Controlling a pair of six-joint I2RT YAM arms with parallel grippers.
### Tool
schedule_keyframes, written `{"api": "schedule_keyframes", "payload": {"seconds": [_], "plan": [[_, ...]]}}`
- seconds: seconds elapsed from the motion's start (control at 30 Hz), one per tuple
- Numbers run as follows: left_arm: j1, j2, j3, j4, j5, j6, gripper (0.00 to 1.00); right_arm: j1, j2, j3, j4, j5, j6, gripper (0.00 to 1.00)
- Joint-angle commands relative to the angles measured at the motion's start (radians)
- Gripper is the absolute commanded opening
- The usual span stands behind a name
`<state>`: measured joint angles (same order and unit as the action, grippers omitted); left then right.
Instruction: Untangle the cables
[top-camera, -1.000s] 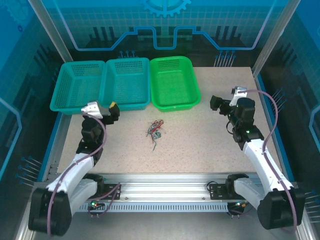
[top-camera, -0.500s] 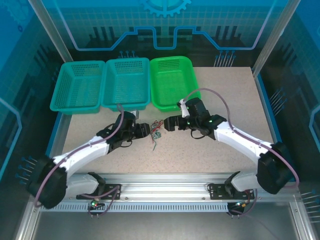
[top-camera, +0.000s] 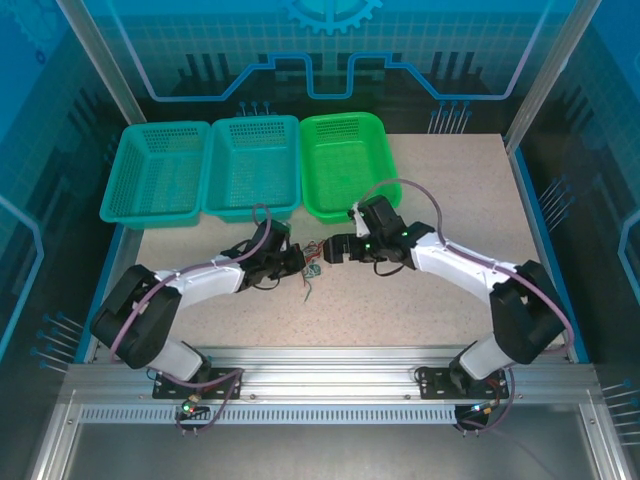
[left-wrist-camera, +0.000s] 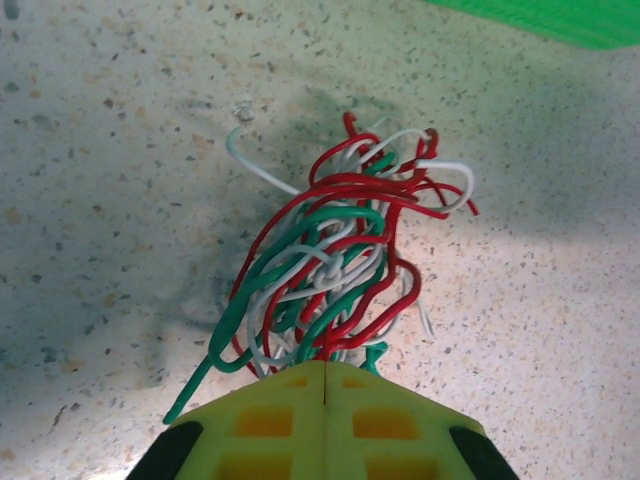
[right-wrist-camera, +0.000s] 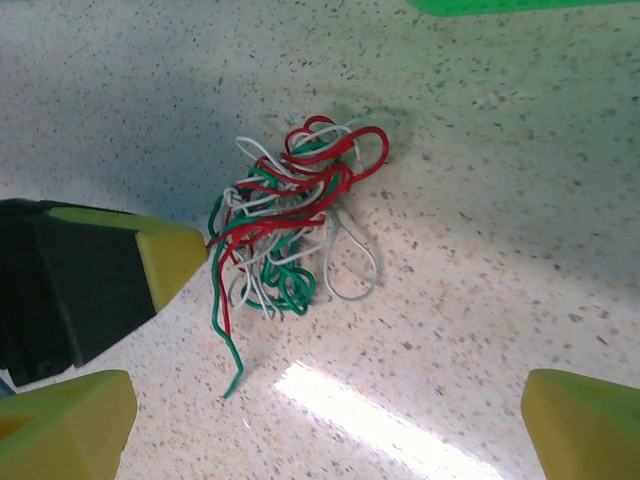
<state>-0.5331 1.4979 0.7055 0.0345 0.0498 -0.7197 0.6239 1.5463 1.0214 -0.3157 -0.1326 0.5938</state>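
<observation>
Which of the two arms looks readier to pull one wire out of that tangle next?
Probably the right: the left gripper is shut on one end of the cables, anchoring them, while the right gripper hangs wide open facing the tangle's free loops.

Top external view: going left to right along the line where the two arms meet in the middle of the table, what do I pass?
left gripper, shut on the bundle → cables, a red, green and white tangle on the table → right gripper, fingers spread apart
</observation>
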Motion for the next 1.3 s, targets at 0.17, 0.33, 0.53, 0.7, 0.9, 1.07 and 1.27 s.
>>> {"api": "schedule_keyframes", "payload": {"seconds": [0.17, 0.33, 0.53, 0.7, 0.9, 1.07, 1.27], "plan": [[-0.005, -0.028, -0.067, 0.026, 0.153, 0.055, 0.00, 0.062, 0.230, 0.167, -0.013, -0.018, 0.217, 0.98], [-0.006, -0.024, -0.158, 0.117, 0.177, -0.003, 0.00, 0.070, 0.326, 0.196, 0.092, -0.062, 0.301, 0.91], [-0.007, -0.033, -0.193, 0.151, 0.177, -0.013, 0.00, 0.150, 0.389, 0.236, 0.046, 0.107, 0.308, 0.77], [-0.007, -0.052, -0.192, 0.133, 0.174, 0.023, 0.00, 0.165, 0.400, 0.233, 0.058, 0.146, 0.266, 0.34], [0.001, -0.158, -0.165, -0.033, 0.018, 0.082, 0.00, 0.131, 0.304, 0.158, 0.066, 0.214, 0.239, 0.00], [0.078, -0.303, -0.197, -0.080, -0.007, 0.067, 0.00, 0.039, 0.140, 0.014, 0.079, 0.264, 0.256, 0.00], [0.196, -0.414, -0.217, -0.151, 0.032, 0.075, 0.00, -0.105, -0.046, -0.136, 0.013, 0.282, 0.295, 0.00]]}}
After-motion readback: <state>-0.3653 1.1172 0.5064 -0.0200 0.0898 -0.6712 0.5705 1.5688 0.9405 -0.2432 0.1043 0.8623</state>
